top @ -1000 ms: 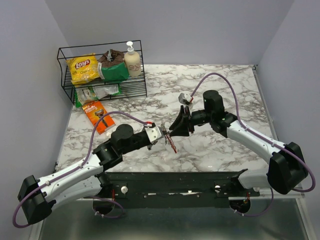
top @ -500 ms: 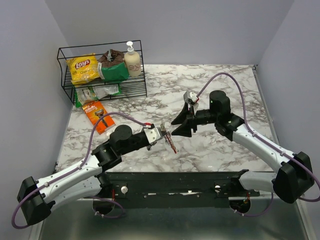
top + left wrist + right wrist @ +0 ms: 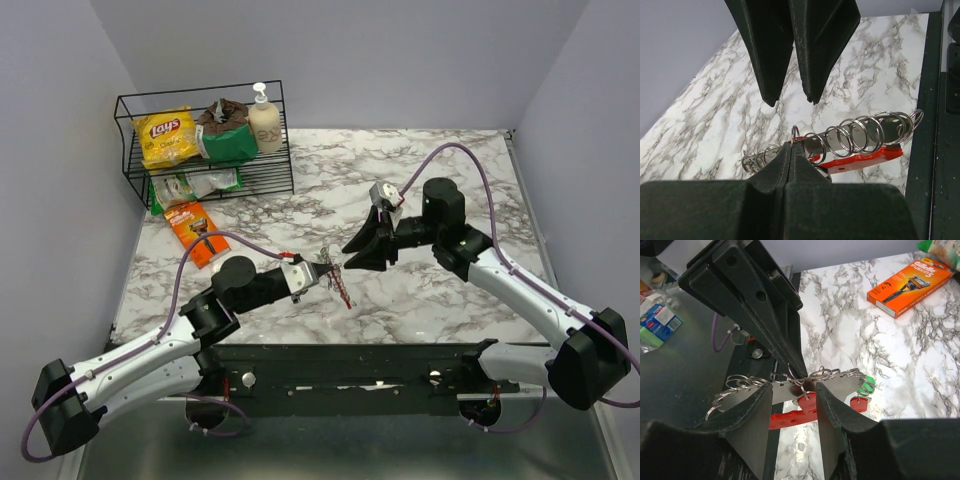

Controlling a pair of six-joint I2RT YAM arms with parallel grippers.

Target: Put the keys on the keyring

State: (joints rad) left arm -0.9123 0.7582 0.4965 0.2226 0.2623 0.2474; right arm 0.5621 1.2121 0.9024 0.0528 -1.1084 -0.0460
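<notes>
Now | left gripper (image 3: 322, 268) clamped on keyring (image 3: 343, 285) | right gripper (image 3: 351, 247) parted, near | table (image 3: 450, 170) edges well apart

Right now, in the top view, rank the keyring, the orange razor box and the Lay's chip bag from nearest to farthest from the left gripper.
1. keyring: pinched at the tips of the left gripper.
2. orange razor box: lying off to the gripper's left.
3. Lay's chip bag: far back on the left.
</notes>
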